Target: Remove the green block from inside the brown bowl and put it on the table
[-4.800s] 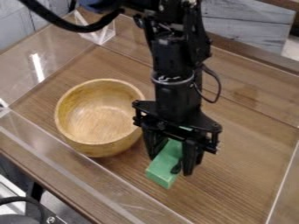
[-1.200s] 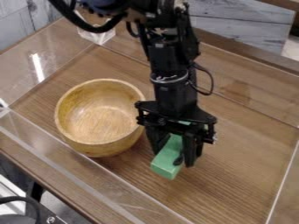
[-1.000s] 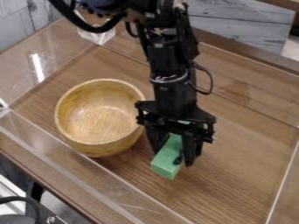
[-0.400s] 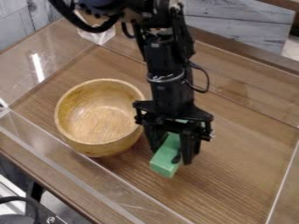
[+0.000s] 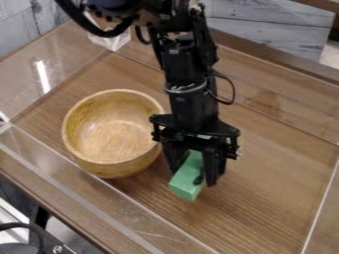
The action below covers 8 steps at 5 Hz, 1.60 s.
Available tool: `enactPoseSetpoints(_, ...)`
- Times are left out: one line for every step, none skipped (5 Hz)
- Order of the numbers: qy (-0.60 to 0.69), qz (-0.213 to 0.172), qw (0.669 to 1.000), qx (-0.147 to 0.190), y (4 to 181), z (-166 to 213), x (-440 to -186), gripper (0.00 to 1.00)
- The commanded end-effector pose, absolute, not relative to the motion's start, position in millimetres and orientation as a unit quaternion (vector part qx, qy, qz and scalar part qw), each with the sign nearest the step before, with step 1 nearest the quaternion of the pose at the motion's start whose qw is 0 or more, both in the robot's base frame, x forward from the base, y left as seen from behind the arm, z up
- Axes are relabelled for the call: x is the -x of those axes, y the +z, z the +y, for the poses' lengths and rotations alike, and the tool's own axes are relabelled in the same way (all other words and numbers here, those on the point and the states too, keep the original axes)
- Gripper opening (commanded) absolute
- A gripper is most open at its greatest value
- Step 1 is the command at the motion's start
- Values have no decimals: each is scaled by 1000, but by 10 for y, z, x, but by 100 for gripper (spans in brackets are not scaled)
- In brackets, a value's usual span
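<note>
Single view, high front corner, angled down, near the table (image 5: 272,149)

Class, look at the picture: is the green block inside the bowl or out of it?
Out. The green block sits right of the bowl, its lower end on the table, between the gripper's jaws. The bowl is empty.

The block (image 5: 187,184) was bright green, the bowl (image 5: 113,131) beside it light tan, the table (image 5: 272,149) brown wood-grain, the gripper (image 5: 195,179) black.
</note>
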<state>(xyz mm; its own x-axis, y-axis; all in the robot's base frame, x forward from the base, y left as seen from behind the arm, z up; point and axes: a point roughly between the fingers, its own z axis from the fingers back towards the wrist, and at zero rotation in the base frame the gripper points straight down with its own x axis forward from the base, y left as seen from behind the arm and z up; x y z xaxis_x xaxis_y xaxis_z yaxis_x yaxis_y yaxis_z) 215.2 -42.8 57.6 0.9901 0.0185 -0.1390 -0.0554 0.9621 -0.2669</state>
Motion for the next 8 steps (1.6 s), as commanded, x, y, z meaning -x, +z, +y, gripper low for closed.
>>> enactPoseSetpoints(16,45,989,141,668,-403,-2268,0)
enactPoseSetpoints(16,45,988,143,666,-396,-2270,0)
enactPoseSetpoints(16,46,988,145,665,-389,-2270,0)
enactPoseSetpoints(15,47,988,147,663,-383,-2271,0)
enactPoseSetpoints(15,47,988,149,662,-377,-2272,0)
enactPoseSetpoints(14,48,987,151,661,-372,-2273,0)
enactPoseSetpoints(14,48,987,153,662,-367,-2273,0)
enactPoseSetpoints(13,50,987,155,667,-364,-2271,0)
